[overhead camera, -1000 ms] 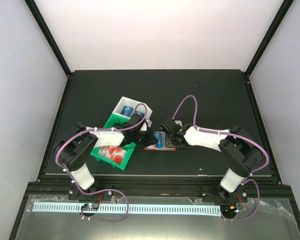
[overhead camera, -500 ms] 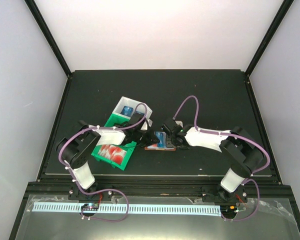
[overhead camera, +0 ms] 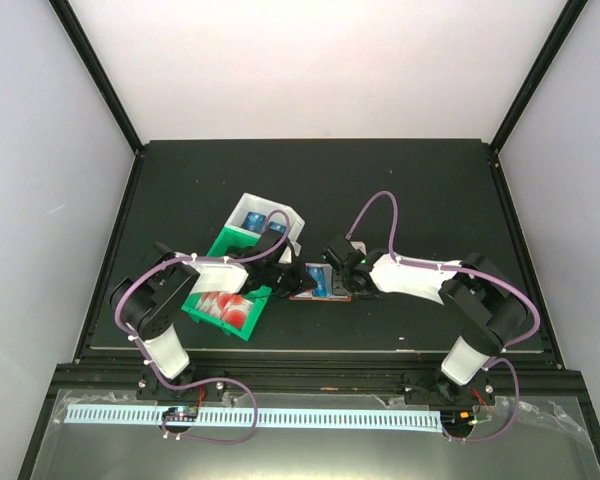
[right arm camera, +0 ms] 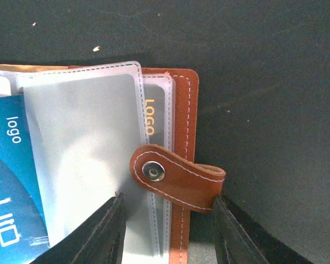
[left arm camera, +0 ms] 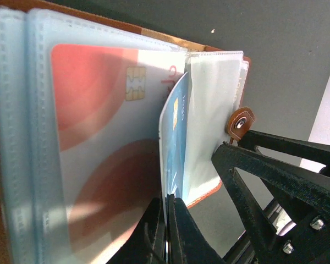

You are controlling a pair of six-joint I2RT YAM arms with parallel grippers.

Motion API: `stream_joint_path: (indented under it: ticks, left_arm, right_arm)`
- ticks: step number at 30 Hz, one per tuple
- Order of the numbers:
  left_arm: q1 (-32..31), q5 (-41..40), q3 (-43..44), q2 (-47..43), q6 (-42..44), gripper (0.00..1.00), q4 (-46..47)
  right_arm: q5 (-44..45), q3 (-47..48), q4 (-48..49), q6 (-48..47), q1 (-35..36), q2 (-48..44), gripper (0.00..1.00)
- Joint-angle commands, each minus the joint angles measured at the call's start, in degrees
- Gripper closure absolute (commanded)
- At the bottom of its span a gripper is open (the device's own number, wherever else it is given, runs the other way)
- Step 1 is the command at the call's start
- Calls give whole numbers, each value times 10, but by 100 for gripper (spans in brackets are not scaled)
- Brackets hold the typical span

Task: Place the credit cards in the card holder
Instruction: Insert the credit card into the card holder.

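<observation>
Pinched in the fully closed left gripper (left arm camera: pixel 166 220), the card (left arm camera: pixel 175 143) may buckle against the sleeve (left arm camera: pixel 214 110) ahead if the holder (right arm camera: pixel 182 99) slips between the half-spread right gripper (right arm camera: pixel 168 206), whose grip I cannot tell.

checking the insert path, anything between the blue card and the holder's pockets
Nothing visible. The blue card, pinched in the left gripper, stands edge-on between the clear sleeves of the card holder; the snap tab lies aside at their outer edge, by the right gripper.

We are reading "logo" and "VIP" in white on the blue card (right arm camera: pixel 8 181), and "LOGO" in yellow on a grey card (right arm camera: pixel 155 104) sleeved inside the card holder (right arm camera: pixel 186 121).
</observation>
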Motion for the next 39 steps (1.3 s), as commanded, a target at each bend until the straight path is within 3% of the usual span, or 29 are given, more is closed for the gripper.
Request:
stream_joint_path:
  ticks: [1,11,20,23,25,34,39]
  left_arm:
    - [3,2,7,32,-11,98,-31]
    - [5,35,33,67,9,96,-9]
    - [2,-10,49,39,81,71,-77]
    - [-1,-42,49,13,101,68,-113]
    - [-3,-66,48,-2,110,70,-131]
    - [-4,-54,43,27,79,98,-82]
    - [-5,-71,39,31,56,98,-61]
  right_arm:
    - [-1,-16,-10,9,1,4,55]
    - [3,-18,-8,6,1,-1,55]
    - [4,-27,6,5,1,-24,55]
    - [4,-31,10,6,1,-30,55]
    - [4,-33,12,7,1,-30,55]
    - [2,-42,16,7,1,-36,55]
    - [-1,-45,19,7,1,-36,55]
